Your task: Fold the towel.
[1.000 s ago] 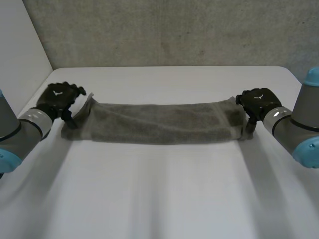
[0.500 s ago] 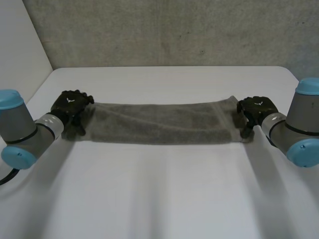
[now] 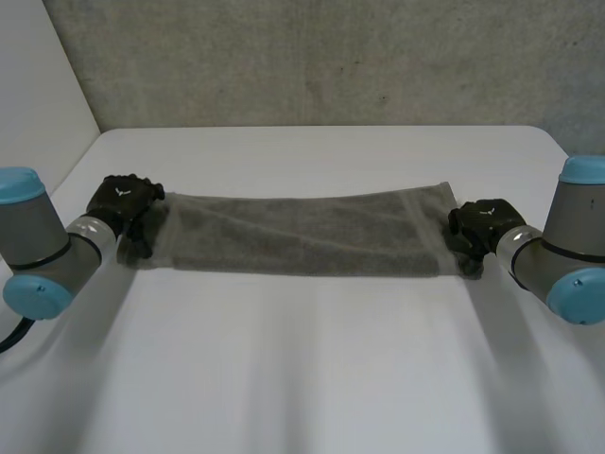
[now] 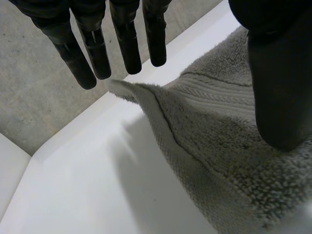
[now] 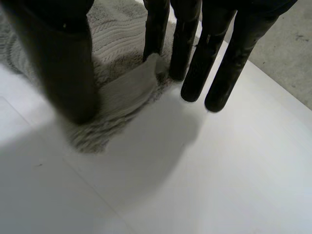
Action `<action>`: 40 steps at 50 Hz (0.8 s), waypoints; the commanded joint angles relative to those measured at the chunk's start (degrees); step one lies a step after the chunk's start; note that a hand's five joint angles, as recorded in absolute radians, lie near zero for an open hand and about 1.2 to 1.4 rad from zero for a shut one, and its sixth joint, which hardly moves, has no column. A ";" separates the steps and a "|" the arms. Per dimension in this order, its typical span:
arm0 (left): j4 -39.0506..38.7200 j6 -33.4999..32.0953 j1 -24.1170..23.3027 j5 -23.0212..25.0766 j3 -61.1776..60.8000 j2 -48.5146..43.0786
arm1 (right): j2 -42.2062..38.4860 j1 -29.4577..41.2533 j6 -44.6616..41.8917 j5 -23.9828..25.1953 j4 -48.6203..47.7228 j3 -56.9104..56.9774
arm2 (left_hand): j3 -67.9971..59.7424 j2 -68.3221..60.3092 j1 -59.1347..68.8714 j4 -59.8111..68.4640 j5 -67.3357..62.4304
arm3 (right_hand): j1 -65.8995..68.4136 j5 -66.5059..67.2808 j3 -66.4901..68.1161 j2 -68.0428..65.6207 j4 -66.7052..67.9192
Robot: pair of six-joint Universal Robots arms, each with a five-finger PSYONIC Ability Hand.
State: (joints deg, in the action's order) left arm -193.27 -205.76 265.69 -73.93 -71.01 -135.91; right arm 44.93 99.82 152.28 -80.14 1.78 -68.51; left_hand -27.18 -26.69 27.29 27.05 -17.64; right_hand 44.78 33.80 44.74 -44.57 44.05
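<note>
spanning the white bench [image 3: 312, 369], the grey towel [image 3: 302, 235] lies as a long narrow strip between both robot hands. the left robot hand [image 3: 121, 202] and right robot hand [image 3: 475, 225] sit at its short ends, fingers straight, thumbs on cloth, pinching nothing. likely step: gripping the end corners; next, pinch firmly and carry one end across.

There is one towel [image 3: 302, 232], a single grey strip on the one white desk [image 3: 302, 378], running from near its left edge to near its right edge. Two arms reach in: the left arm [image 3: 43, 251] and the right arm [image 3: 567, 255]. Each ends in one black hand, making two: the left hand [image 3: 123, 200] and the right hand [image 3: 477, 224]. One grey wall [image 3: 331, 57] stands behind the far edge.
</note>
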 commanded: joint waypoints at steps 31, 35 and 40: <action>-0.17 0.71 0.44 0.63 -10.03 13.92 | 3.41 9.43 -14.03 -10.48 5.87 22.72 | 0.99 0.50 -1.09 -0.85 1.45 | 35.22 36.20 35.26 -35.43 35.95; -0.26 0.80 0.00 0.46 -9.85 14.97 | -1.58 22.39 -13.77 -11.53 4.64 30.60 | 0.99 0.50 -1.10 -0.85 1.45 | 35.22 36.20 35.26 -35.43 35.95; -0.35 0.89 -0.87 0.37 -9.50 16.12 | -8.61 32.86 -14.12 -10.66 2.44 36.15 | 1.15 0.66 -1.26 -1.02 1.61 | 35.22 36.20 35.26 -35.43 35.95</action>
State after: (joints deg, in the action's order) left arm -193.56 -204.96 265.69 -73.44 -80.89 -120.88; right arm 43.39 121.49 138.33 -91.45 6.24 -38.31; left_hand -27.05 -26.58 27.14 26.92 -16.57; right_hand 73.09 65.91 76.84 -75.72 76.60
